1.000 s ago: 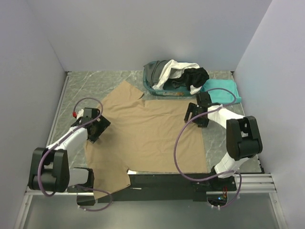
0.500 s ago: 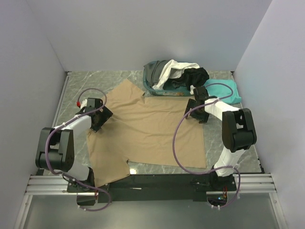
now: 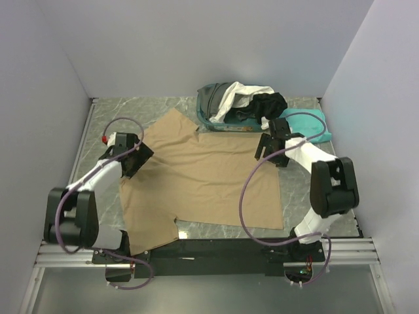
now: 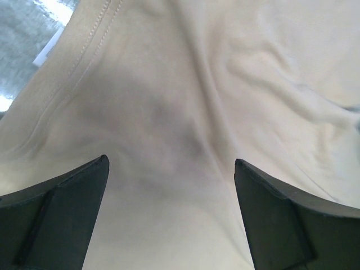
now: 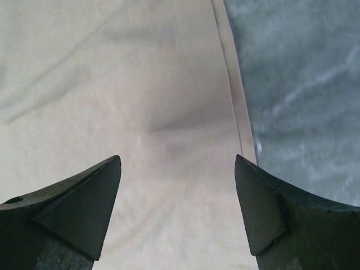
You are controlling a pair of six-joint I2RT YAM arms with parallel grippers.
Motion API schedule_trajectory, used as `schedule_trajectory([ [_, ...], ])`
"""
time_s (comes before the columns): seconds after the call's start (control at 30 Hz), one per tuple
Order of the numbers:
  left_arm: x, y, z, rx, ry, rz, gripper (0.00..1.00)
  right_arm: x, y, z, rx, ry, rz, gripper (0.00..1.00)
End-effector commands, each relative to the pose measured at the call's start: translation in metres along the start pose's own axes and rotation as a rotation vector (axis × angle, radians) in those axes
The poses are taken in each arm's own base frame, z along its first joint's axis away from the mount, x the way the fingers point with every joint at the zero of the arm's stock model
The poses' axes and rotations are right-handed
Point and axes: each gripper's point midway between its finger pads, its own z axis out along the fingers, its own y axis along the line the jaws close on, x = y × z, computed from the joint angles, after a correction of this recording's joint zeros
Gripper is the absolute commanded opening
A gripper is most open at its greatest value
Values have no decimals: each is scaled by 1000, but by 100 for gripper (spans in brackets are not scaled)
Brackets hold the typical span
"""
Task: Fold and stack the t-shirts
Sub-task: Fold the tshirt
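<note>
A tan t-shirt (image 3: 203, 176) lies spread flat over the middle of the table. It fills the left wrist view (image 4: 185, 84) and most of the right wrist view (image 5: 140, 84). My left gripper (image 3: 139, 156) is open and hovers over the shirt's left side near a sleeve. My right gripper (image 3: 268, 148) is open over the shirt's right hem. A folded teal t-shirt (image 3: 306, 123) lies at the back right. White (image 3: 234, 95), black (image 3: 270, 104) and dark grey (image 3: 215, 98) shirts are heaped in the basket.
A teal plastic basket (image 3: 204, 119) stands at the back centre against the wall. Grey walls close in the left, back and right. Bare marble table (image 5: 304, 84) shows right of the hem. Purple cables loop off both arms.
Both arms have moved away from the near edge toward the back. The tan shirt's near edge has slid back up onto the table with them.
</note>
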Motion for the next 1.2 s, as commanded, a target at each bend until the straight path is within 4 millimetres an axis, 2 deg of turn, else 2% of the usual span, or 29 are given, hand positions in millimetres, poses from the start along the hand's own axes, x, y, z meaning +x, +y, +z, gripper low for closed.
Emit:
schedule_trajectory([
  [0.0, 3, 4, -26, 41, -5, -27, 99, 4, 4, -27, -59, -57, 27, 88],
  [0.03, 7, 9, -37, 39, -8, -32, 99, 12, 2, -29, -59, -51, 30, 88],
  [0.07, 16, 22, -38, 16, 3, -38, 99, 27, -4, -30, -51, -32, 33, 88],
  [0.13, 26, 29, -51, 17, -5, -36, 99, 46, 0, -33, -55, -13, -3, 88],
  [0.17, 37, 41, -51, -3, 15, -30, 99, 60, -2, -32, -43, 9, -20, 88],
  [0.23, 48, 43, -57, 22, 28, -27, 99, 73, 3, -35, -41, 13, -53, 88],
  [0.27, 55, 49, -56, 13, 41, -29, 99, 78, 4, -32, -41, 19, -53, 89],
  [0.33, 58, 52, -53, 14, 41, -32, 99, 83, 9, -27, -62, 39, -51, 89],
  [0.5, 60, 34, -41, 90, 61, 20, 99, 76, 10, -9, -2, 64, -65, 88],
  [0.53, 63, 38, -33, 60, 77, 27, 99, 72, 7, -7, 22, 55, -66, 88],
  [0.57, 57, 34, -31, 53, 62, 30, 99, 69, 7, -4, 41, 56, -67, 88],
  [0.8, 53, 32, 1, -4, 96, 48, 100, 44, -3, 10, 56, 50, -26, 89],
  [0.83, 53, 33, 7, -15, 104, 45, 100, 42, -4, 12, 58, 48, -22, 84],
  [0.93, 49, 28, 17, -25, 115, 51, 99, 34, -5, 17, 65, 35, -21, 84],
  [1.17, 31, 11, 22, -17, 81, 61, 100, 23, -3, 19, 58, 21, -26, 84],
])
